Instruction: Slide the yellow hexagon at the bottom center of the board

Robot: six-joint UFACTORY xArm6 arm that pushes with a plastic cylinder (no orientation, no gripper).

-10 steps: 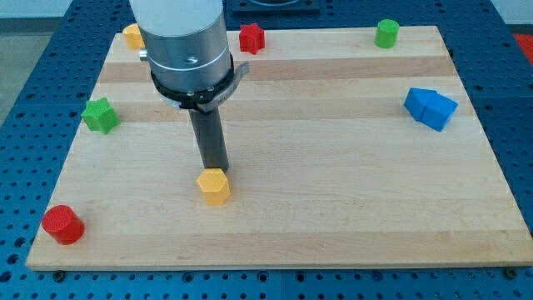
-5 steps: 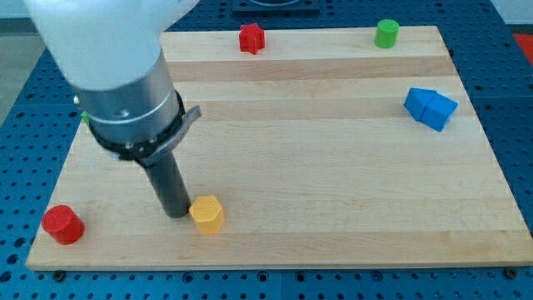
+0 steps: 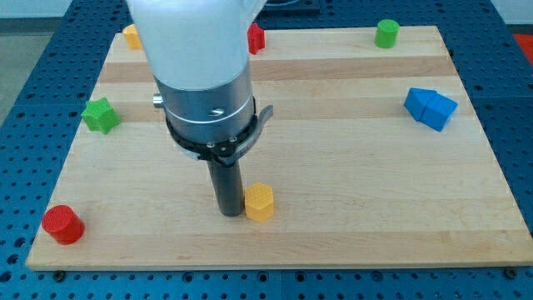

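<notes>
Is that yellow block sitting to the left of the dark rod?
No, the yellow block sits just right of my tip.

red cylinder (image 3: 62, 225) bottom-left | green block (image 3: 101, 115) left | blue block (image 3: 430, 108) right | green cylinder (image 3: 386, 33) top-right

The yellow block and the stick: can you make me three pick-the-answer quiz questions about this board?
1. Where is my tip relative to the yellow hexagon?
A. At its left side
B. At its right side
C. Far off at the board's top

2. How many green blocks show?
A. One
B. Two
C. Four

3. The blue block is:
A. Against my tip
B. Stacked on another block
C. Against another blue block near the view's right

Answers: A, my tip stands against the hexagon's left; B, a green block at left and a green cylinder at top; C, another blue block touches it.
</notes>
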